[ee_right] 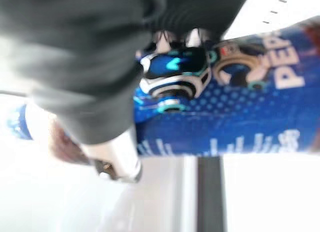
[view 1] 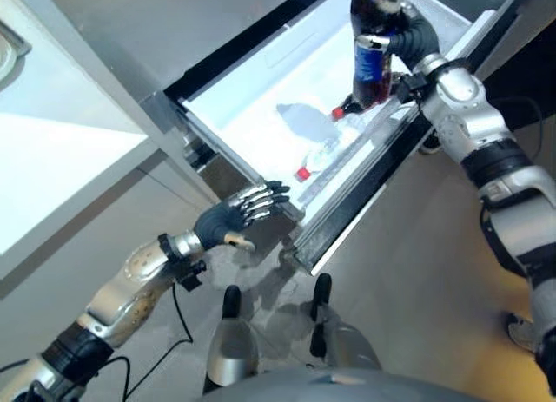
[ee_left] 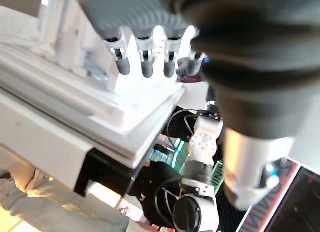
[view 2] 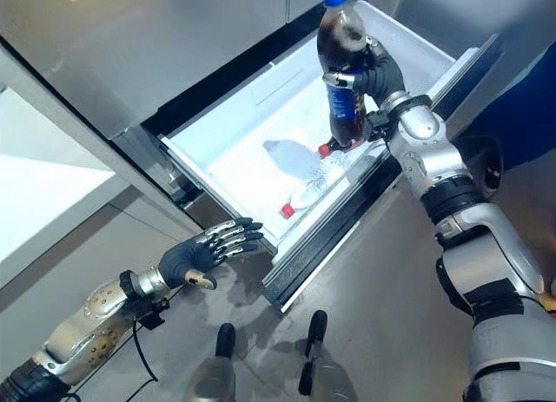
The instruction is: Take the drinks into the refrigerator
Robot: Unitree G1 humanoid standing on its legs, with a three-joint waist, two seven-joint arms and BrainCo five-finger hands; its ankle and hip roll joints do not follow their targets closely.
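My right hand (view 2: 380, 72) is shut on a dark cola bottle (view 2: 340, 81) with a blue label and blue cap, held upright above the open white refrigerator drawer (view 2: 252, 115). The wrist view shows the blue label (ee_right: 250, 117) against my palm. Two bottles lie in the drawer: a clear one with a red cap (view 2: 306, 192) and a dark one with a red cap (view 2: 327, 148), partly hidden behind the held bottle. My left hand (view 2: 204, 256) is open, its fingers (view 1: 261, 202) straight and reaching toward the drawer's near left corner.
The drawer's dark front panel (view 2: 334, 233) juts out toward me over the grey floor. A pale counter (view 1: 52, 159) stands at the left. Grey cabinet fronts (view 2: 156, 37) rise behind the drawer.
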